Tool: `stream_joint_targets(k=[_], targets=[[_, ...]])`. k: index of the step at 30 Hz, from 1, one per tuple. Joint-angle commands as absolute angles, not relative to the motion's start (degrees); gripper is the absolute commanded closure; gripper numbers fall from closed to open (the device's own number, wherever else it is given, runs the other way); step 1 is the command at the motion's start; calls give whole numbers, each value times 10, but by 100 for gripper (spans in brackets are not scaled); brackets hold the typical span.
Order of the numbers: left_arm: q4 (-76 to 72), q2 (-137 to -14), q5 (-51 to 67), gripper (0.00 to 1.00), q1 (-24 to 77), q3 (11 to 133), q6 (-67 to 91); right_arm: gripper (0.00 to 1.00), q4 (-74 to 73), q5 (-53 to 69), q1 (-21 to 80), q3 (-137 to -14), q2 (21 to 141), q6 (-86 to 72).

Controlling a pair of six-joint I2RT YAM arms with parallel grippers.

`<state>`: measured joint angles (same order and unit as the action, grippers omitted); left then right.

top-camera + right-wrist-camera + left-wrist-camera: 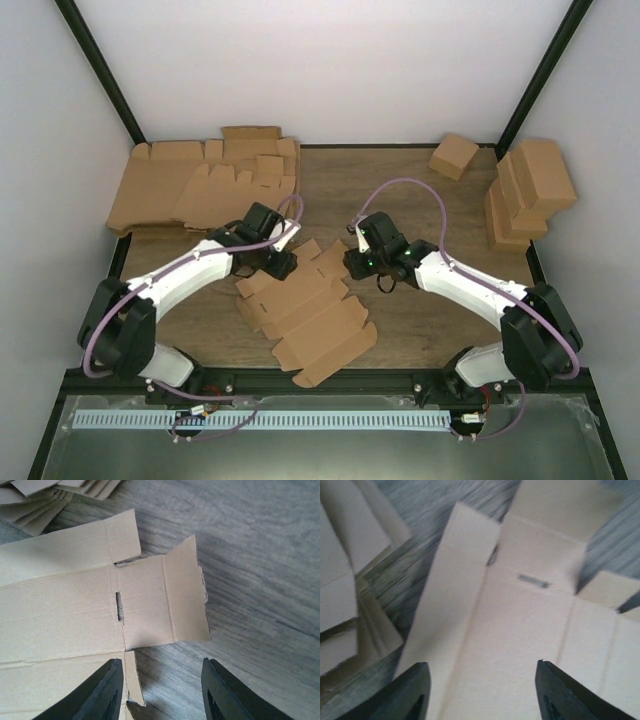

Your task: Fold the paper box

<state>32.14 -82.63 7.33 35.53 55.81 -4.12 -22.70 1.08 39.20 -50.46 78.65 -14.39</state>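
Note:
A flat unfolded cardboard box blank [305,310] lies on the wooden table between the arms. My left gripper [285,258] is open and empty just over its far left end; in the left wrist view the blank [520,620] fills the frame between the open fingertips [415,690], blurred. My right gripper [355,262] is open and empty at the blank's far right end; in the right wrist view an end flap [165,600] with a slot lies just ahead of the fingers [105,690], bare table between them.
A stack of flat blanks [205,180] lies at the back left. Folded boxes [530,195] are piled at the back right, one small box [453,155] apart from them. Black frame posts rise at both back corners.

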Motion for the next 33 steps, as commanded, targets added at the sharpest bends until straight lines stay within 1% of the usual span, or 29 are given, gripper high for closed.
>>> stream_joint_targets(k=[1,4,6,8,9,11,13,17,21,24,27,33], targets=[[335,-880,108,36,315,566,15,55,-238,78,380,-508,806,-181],[372,-932,134,33,301,588,11,55,-232,121,380,-492,802,-185],[387,-960,171,20,291,601,3,55,-228,141,380,-477,796,-189],[382,-976,169,10,286,607,7,55,-228,151,380,-467,791,-190],[379,-980,150,5,283,609,13,55,-228,156,380,-462,788,-189],[377,-979,111,1,274,612,20,55,-229,160,380,-453,781,-188],[379,-969,79,0,269,615,20,54,-231,169,380,-447,773,-187],[371,-944,76,0,260,607,21,54,-237,202,380,-441,761,-186],[376,-951,116,0,252,601,9,53,-247,218,382,-443,749,-186],[388,-965,145,3,252,602,-3,52,-253,211,383,-445,741,-185],[395,-976,173,3,251,602,-11,52,-257,216,383,-445,739,-181],[394,-987,173,3,242,603,-10,52,-260,235,384,-444,729,-178]])
